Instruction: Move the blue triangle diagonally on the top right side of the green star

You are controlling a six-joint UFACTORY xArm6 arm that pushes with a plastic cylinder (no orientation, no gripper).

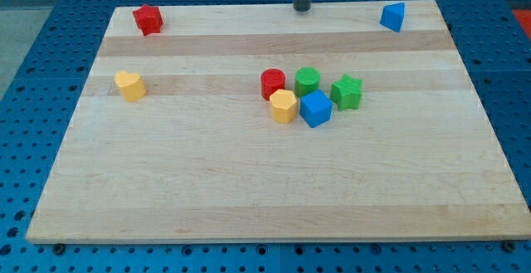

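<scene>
The blue triangle sits near the board's top right corner. The green star is at the right end of a cluster near the middle of the board, well below and left of the triangle. My tip is the end of the dark rod at the top edge of the board, left of the blue triangle by a wide gap and above the cluster. It touches no block.
The cluster also holds a red cylinder, a green cylinder, a yellow block and a blue cube. A red star-like block sits at top left, a yellow heart-like block at left. The wooden board lies on a blue pegboard.
</scene>
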